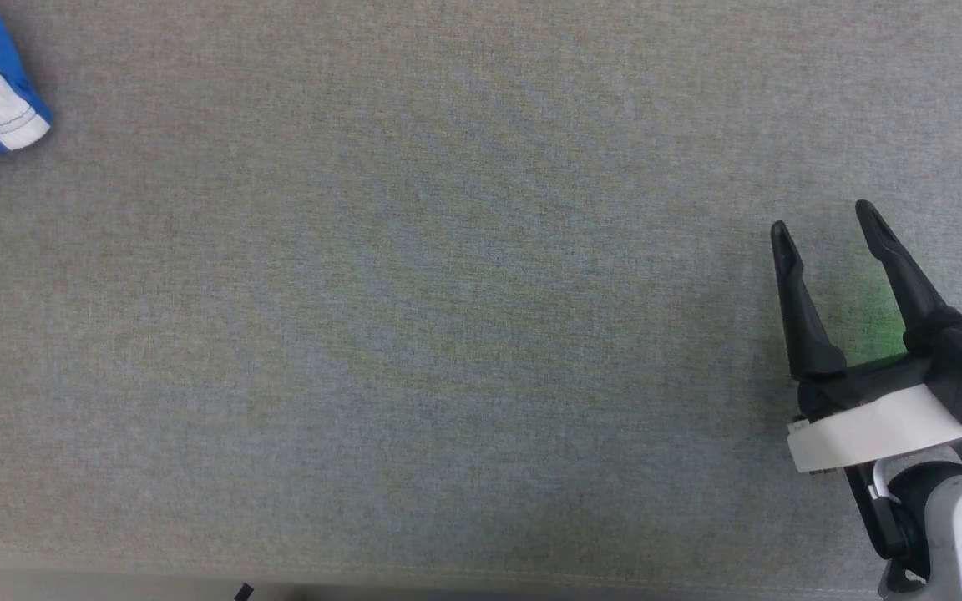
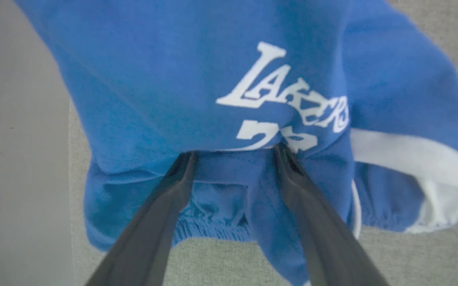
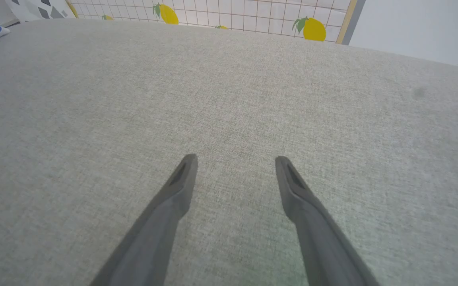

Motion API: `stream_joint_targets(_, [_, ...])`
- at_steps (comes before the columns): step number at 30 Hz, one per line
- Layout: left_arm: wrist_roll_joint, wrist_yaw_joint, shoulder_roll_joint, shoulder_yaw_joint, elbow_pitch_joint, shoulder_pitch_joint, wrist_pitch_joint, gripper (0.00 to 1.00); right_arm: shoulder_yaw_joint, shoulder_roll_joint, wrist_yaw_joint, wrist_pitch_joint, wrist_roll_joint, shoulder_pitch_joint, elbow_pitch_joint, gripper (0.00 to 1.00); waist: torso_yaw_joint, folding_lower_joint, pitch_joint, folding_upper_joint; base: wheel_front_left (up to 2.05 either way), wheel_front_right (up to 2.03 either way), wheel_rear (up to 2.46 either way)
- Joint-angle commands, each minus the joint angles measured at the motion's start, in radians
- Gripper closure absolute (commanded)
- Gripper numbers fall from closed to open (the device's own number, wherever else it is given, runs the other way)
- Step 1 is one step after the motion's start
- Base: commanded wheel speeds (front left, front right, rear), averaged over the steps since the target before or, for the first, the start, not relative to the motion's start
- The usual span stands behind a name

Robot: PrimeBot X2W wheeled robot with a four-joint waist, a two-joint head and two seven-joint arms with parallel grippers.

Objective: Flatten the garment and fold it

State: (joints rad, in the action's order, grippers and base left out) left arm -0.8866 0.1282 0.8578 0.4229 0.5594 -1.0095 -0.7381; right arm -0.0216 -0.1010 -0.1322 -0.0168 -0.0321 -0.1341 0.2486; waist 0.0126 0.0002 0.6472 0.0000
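the left gripper (image 2: 235, 153) is spread wide, both fingertips against the bunched garment (image 2: 165, 79) just below its white "lakers" print, with nothing pinched between them. the garment lies crumpled at the far left of the grey tabletop (image 1: 448, 334). the right gripper (image 1: 822, 217) is parted and empty at the right, well apart from it.

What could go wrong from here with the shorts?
1. The garment lies bunched at the table edge; a pull might drag it off.
2. The left gripper has open jaws over several folds and may pinch extra layers.
3. The right gripper is far away, unable to steady it.
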Motion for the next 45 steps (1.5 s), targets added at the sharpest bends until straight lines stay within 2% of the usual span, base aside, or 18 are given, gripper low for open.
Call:
stream_joint_targets(1, [-0.015, 0.002, 0.001, 0.008, 0.0, 0.019, -0.005, 0.76, -0.001, 0.005, 0.002, 0.004, 0.011, -0.013, -0.003, 0.0, 0.002, -0.0002, 0.0, 0.0, 0.0, 0.0, 0.0])
stream_joint_targets(2, [-0.015, 0.002, 0.001, 0.01, 0.001, 0.021, -0.001, 1.0, -0.002, 0.004, 0.002, 0.003, 0.012, -0.014, -0.005, 0.0, 0.004, -0.0002, -0.003, 0.0, 0.0, 0.0, 0.0])
stream_joint_targets(6, [0.009, 0.002, 0.012, 0.019, 0.015, 0.022, 0.045, 1.0, -0.013, 0.003, 0.002, 0.001, 0.012, -0.015, -0.02, 0.0, 0.009, -0.0002, -0.036, 0.0, 0.0, 0.0, 0.0])
stream_joint_targets(9, [0.045, -0.003, 0.018, 0.015, 0.034, 0.006, 0.121, 1.0, -0.02, 0.0, 0.002, 0.002, 0.008, -0.013, -0.04, 0.0, 0.011, -0.0002, -0.083, 0.0, 0.0, 0.0, 0.0])
stream_joint_targets(14, [0.134, -0.009, 0.024, 0.009, 0.058, -0.05, 0.315, 1.0, -0.027, -0.002, 0.002, 0.006, -0.008, -0.002, -0.077, 0.0, 0.014, -0.0002, -0.18, 0.0, 0.0, 0.0, 0.0])
stream_joint_targets(20, [0.235, -0.008, -0.002, 0.037, 0.052, -0.133, 0.521, 1.0, -0.034, -0.002, 0.002, 0.009, -0.03, 0.018, -0.123, 0.0, 0.014, -0.0002, -0.303, 0.0, 0.0, 0.0, 0.0])
stream_joint_targets(25, [0.277, -0.001, -0.045, 0.103, -0.022, -0.178, 0.588, 1.0, -0.031, 0.004, 0.002, 0.012, -0.047, 0.027, -0.151, 0.0, 0.006, -0.0002, -0.378, 0.0, 0.0, 0.0, 0.0])
stream_joint_targets(31, [0.279, 0.002, -0.124, 0.228, -0.146, -0.149, 0.551, 1.0, -0.03, 0.016, 0.002, 0.015, -0.056, 0.028, -0.171, 0.0, -0.017, -0.0002, -0.43, 0.0, 0.0, 0.0, 0.0])
stream_joint_targets(35, [0.252, -0.002, -0.21, 0.3, -0.225, -0.075, 0.504, 1.0, -0.032, 0.022, 0.002, 0.016, -0.053, 0.03, -0.172, 0.0, -0.048, -0.0002, -0.446, 0.0, 0.0, 0.0, 0.0])
stream_joint_targets(40, [0.257, -0.042, -0.332, 0.409, -0.29, 0.047, 0.459, 1.0, -0.026, 0.031, 0.002, 0.018, -0.044, 0.024, -0.169, 0.0, -0.105, -0.0002, -0.447, 0.0, 0.0, 0.0, 0.0])
stream_joint_targets(45, [0.251, -0.09, -0.46, 0.494, -0.29, 0.154, 0.443, 1.0, -0.022, 0.04, 0.002, 0.028, -0.035, 0.013, -0.177, 0.0, -0.17, -0.0002, -0.436, 0.0, 0.0, 0.0, 0.0])
